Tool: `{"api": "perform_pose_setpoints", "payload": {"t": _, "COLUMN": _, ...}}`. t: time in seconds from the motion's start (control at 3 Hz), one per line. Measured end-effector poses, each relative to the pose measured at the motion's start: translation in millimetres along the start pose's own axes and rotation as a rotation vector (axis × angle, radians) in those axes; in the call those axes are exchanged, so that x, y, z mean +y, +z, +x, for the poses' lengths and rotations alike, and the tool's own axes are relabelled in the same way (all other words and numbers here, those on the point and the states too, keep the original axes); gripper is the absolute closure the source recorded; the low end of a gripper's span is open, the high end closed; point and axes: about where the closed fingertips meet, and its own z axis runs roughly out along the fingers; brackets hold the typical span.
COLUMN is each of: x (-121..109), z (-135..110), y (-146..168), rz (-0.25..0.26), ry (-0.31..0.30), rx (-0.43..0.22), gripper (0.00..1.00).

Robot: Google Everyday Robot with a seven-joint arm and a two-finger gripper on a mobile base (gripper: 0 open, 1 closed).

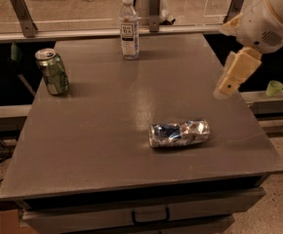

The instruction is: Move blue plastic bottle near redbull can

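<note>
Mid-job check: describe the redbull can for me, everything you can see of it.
The redbull can is a small silver and blue metal can, its shiny body crumpled and dented. It lies on its side, lengthwise left to right, on the front right part of the table. Only the table touches it. The pincer hangs up and right of it, well apart.

A flat, matte grey tabletop surface (107,145) fills the middle of the room, with a grey drawer front (200,209) and its dark handle (150,216) under the near edge. Along the far edge runs a metal rail (83,33) on slanted metal posts (22,13), and beyond it lies a pale speckled floor (73,4). A small light-green cup (273,87) stands on a low grey ledge (273,104) at right. The light is dim and warm. The gripper (224,89) hangs over the surface's right edge.
</note>
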Motion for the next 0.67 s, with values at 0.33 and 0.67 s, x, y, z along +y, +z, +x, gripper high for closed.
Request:
{"api": "perform_pose_setpoints", "payload": {"t": 0.33, "x": -49.9, "z": -35.6, "y": 28.4, "rz": 0.046, "ry": 0.007, "rx": -0.154, "gripper": 0.00}}
{"api": "perform_pose_setpoints", "payload": {"t": 0.67, "x": -63.9, "z": -39.8, "y": 33.8, "rz": 0.066, "ry": 0.016, "rx": -0.186, "gripper": 0.00}}
